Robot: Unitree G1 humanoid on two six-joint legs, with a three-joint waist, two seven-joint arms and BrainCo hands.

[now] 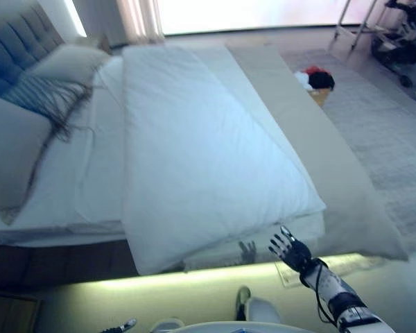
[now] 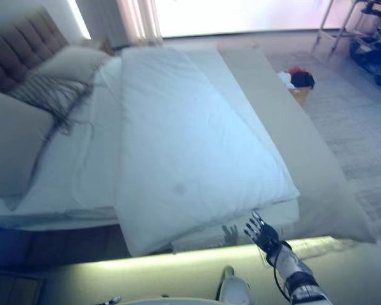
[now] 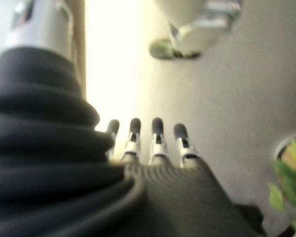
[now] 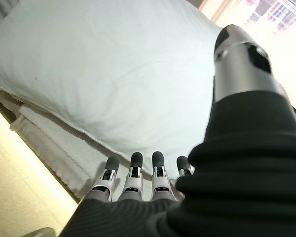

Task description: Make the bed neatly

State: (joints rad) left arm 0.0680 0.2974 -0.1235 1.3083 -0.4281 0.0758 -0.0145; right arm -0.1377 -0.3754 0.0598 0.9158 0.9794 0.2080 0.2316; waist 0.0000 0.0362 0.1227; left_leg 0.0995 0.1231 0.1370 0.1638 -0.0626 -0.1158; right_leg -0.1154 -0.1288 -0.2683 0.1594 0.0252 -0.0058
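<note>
A white duvet lies along the middle of the bed, its near edge hanging over the mattress side. A beige blanket covers the strip of bed to its right. Grey pillows and a striped cushion lie at the left by the headboard. My right hand is open, fingers spread, just below the duvet's near right corner and touching nothing; its wrist view shows straight fingers pointing at the duvet. My left hand hangs low over the floor, fingers straight and empty.
A lit strip runs under the bed's near side. A box of clothes sits on the grey rug beyond the bed. A metal rack stands at the far right. A green plant stands near my left hand.
</note>
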